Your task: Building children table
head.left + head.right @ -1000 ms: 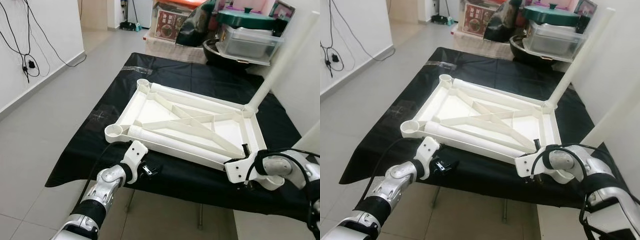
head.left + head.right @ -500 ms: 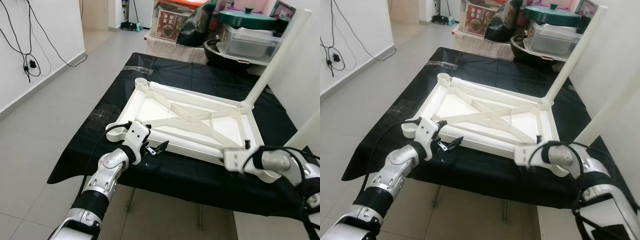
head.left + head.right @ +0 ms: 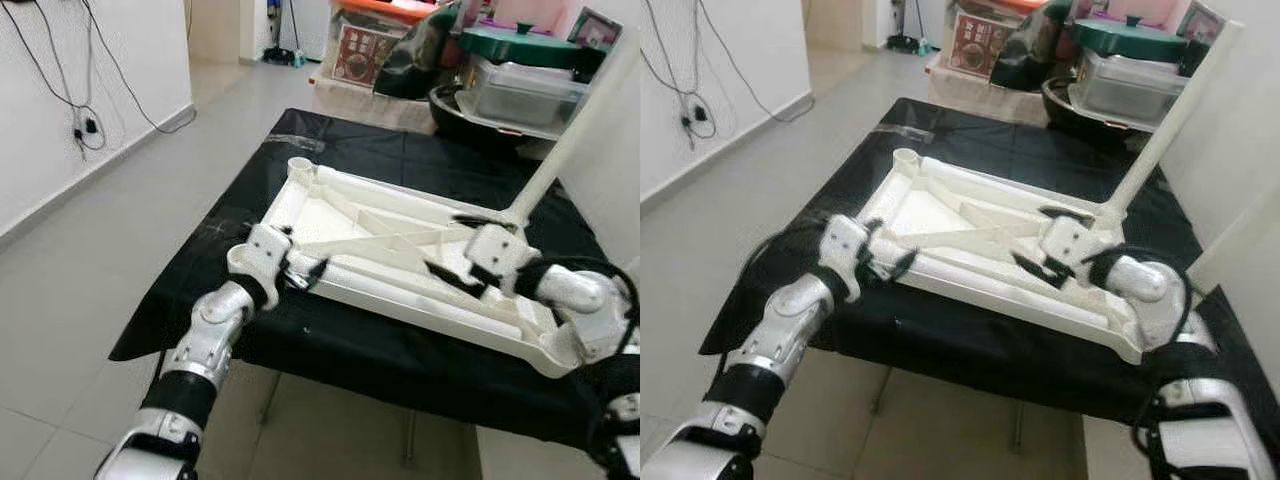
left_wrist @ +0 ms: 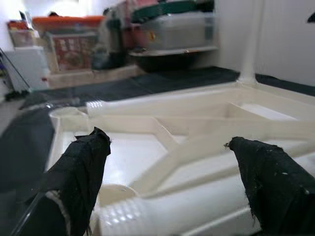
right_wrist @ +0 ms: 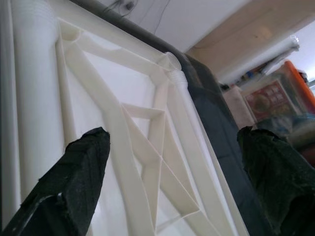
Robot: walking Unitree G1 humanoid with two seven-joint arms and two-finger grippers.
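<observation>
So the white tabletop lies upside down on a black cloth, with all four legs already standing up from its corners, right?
Not quite. The tabletop does lie upside down on the black cloth, but just two legs stand up, at the right corners. Two more legs lie loose inside it, as the left eye view shows.

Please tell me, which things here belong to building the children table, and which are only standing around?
Belong to the job:
- white tabletop, lying upside down
- upright legs at its right corners
- loose leg lying in it
- left gripper
- right gripper

Only standing around:
- clear storage box
- green lid
- wall cables
</observation>
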